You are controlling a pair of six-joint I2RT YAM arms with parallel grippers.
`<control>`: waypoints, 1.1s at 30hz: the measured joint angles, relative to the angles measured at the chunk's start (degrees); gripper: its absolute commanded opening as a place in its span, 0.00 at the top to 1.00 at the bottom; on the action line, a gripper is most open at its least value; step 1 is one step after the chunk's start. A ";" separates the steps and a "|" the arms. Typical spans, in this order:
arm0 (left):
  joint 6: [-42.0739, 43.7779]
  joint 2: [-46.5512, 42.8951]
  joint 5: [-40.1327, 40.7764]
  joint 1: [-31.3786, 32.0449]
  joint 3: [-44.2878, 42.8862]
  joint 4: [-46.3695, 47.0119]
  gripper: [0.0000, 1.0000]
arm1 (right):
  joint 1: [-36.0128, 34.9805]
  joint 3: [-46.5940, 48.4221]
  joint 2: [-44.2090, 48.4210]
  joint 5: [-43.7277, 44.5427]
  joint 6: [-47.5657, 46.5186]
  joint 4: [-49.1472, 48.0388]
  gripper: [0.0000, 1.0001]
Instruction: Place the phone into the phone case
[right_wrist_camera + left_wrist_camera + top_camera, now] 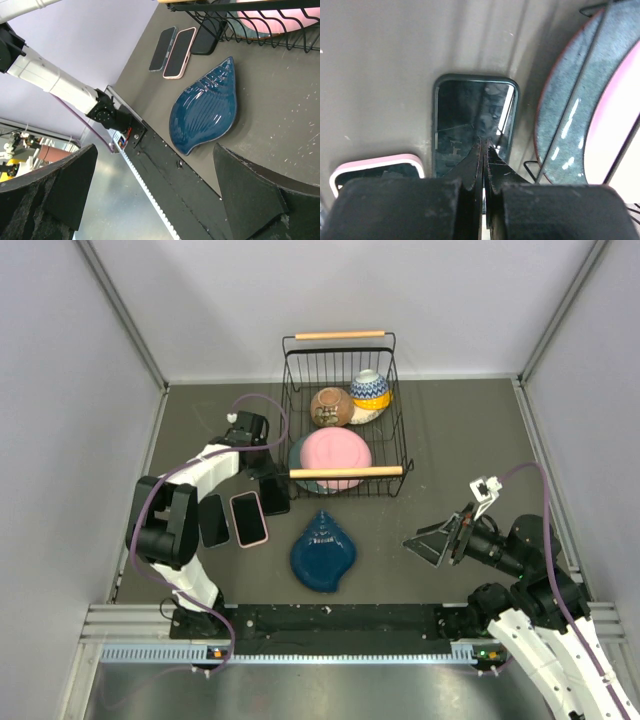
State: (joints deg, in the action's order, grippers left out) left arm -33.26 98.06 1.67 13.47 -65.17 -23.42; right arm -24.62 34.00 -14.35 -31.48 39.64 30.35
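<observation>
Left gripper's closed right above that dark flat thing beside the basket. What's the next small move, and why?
Probably press the shut left gripper onto the dark flat thing and drag it away from the basket. It lies flat on the table with basket wire close along one edge, leaving little room to grip it there. Whether it is phone or case, I cannot tell.
</observation>
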 measured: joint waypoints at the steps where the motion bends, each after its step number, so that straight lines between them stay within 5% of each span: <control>1: -0.09 0.09 0.35 0.81 0.00 0.00 1.00 | 0.00 0.20 -0.02 0.00 -0.02 0.33 0.01; 33: -1.36 4.48 11.02 13.20 -8.46 -11.72 1.00 | 0.00 1.01 0.09 0.28 -0.68 2.27 0.01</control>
State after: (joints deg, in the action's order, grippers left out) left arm -34.61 102.54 12.69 26.68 -73.63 -35.14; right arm -24.62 35.00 -14.26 -31.20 38.96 32.62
